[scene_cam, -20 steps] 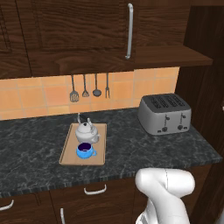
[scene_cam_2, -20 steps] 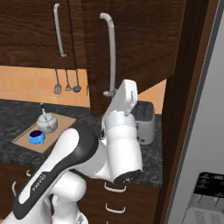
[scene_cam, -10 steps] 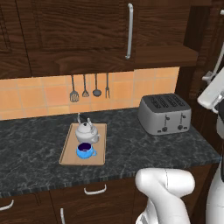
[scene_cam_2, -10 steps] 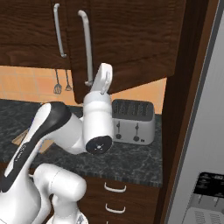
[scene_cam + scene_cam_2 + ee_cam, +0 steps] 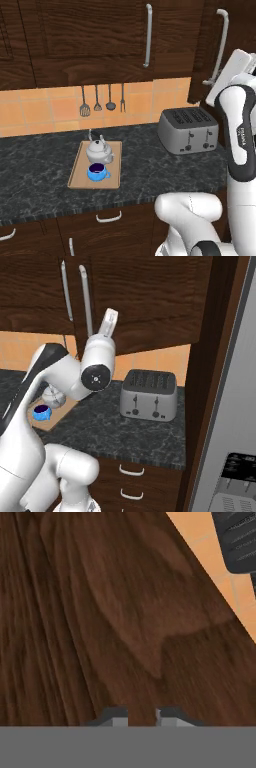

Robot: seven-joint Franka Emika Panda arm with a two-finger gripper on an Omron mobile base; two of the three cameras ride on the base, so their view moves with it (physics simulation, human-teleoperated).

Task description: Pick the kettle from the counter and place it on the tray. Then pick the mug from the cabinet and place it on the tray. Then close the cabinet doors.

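- The pincer (image 5: pixel 141 716) is right up against a dark brown cabinet door (image 5: pixel 100 622); its tips stand a little apart, holding nothing.
- The silvery kettle (image 5: pixel 98 148) and the little blue mug (image 5: pixel 97 172) sit on the light wood tray (image 5: pixel 76 175) on the dark counter (image 5: pixel 35 170).

Even, diffuse rendered light thruout; no hard glare seen. No shadow cast under the cabinet (image 5: pixel 100 45) onto the orange tiles (image 5: pixel 45 107). Dark wood rendered dim. Hand view slightly soft, wood grain smeared close-up. No edge distortion noted.
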